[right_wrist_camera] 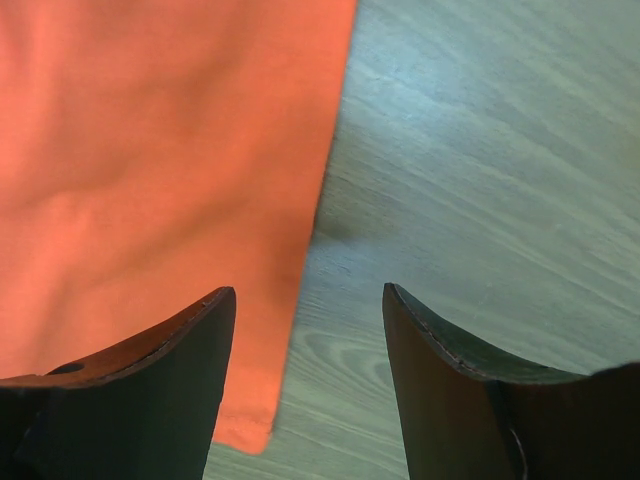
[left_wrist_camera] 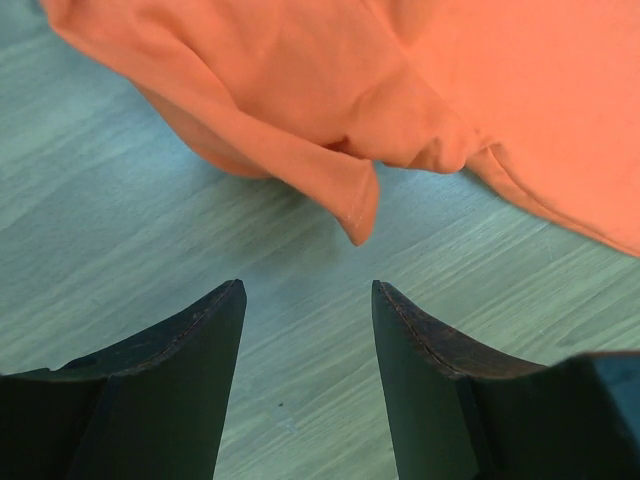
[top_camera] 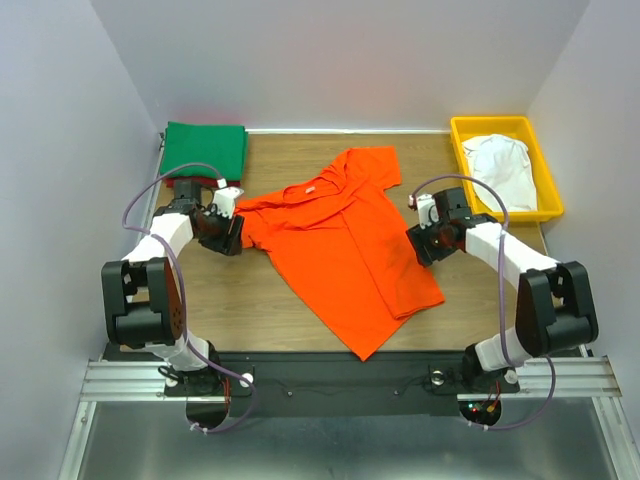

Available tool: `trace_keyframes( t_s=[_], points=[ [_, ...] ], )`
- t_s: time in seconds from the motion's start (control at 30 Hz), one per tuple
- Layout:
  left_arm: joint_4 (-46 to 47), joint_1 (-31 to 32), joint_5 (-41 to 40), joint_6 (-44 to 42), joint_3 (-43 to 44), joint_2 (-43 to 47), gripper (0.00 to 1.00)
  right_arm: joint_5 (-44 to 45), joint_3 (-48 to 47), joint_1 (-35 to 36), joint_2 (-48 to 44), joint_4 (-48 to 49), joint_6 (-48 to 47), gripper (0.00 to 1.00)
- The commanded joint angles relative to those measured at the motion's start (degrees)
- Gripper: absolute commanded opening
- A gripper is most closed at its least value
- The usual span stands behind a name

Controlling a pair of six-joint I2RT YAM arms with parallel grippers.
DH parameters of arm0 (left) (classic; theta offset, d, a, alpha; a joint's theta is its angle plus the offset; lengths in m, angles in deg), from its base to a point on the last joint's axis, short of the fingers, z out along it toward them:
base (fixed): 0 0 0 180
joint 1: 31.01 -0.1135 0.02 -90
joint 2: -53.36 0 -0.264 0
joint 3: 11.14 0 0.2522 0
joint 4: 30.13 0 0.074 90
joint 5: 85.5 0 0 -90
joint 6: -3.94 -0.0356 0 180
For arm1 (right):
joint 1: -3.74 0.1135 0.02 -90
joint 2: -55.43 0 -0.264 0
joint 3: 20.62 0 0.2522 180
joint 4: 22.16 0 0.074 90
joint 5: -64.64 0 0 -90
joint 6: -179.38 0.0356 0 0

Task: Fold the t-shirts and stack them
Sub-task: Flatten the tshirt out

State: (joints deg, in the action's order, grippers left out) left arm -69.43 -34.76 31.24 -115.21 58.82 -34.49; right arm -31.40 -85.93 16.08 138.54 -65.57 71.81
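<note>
A bright orange t-shirt [top_camera: 340, 240] lies spread at an angle in the middle of the wooden table. My left gripper [top_camera: 228, 232] stands open just left of its left sleeve [left_wrist_camera: 340, 180]; its jaws are over bare wood, with the sleeve's tip just ahead of them. My right gripper [top_camera: 420, 243] is open at the shirt's right side; the shirt's edge [right_wrist_camera: 300, 230] runs between the jaws, nearer the left one, and nothing is gripped. A folded green t-shirt [top_camera: 206, 148] rests at the back left on a dark red one [top_camera: 188, 182]. A white t-shirt [top_camera: 500, 165] lies crumpled in the tray.
The yellow plastic tray [top_camera: 458, 135] sits at the back right corner. Light walls close off the table on the left, back and right. Bare wood [top_camera: 240, 300] shows in front of the orange shirt on the left.
</note>
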Motion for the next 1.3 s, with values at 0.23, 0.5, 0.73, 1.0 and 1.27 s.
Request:
trace_keyframes(
  t_s=[0.23,0.5,0.73,1.0,1.27],
  points=[
    [-1.17,-0.29,11.03,-0.47,2.77,-1.44,0.65,-2.83,1.89,-0.47,7.06,-0.94,0.69,0.53],
    [-1.01,-0.3,11.93,1.28,5.49,-5.92,0.61,-3.19,0.93,-2.05,9.96,-1.11,0.07,0.06],
    [-5.73,-1.87,8.07,-0.38,10.23,-8.83,0.0,1.55,-2.23,-3.72,6.81,-1.38,-2.73,0.01],
    [-13.91,-6.53,-1.59,-7.32,11.82,-4.96,0.0,7.26,-8.99,-8.46,12.84,0.02,-11.61,0.0],
    [-16.65,-9.61,-10.38,-11.54,10.51,-6.45,0.0,9.56,-21.91,-10.05,27.35,4.68,-13.2,0.01]
  ],
)
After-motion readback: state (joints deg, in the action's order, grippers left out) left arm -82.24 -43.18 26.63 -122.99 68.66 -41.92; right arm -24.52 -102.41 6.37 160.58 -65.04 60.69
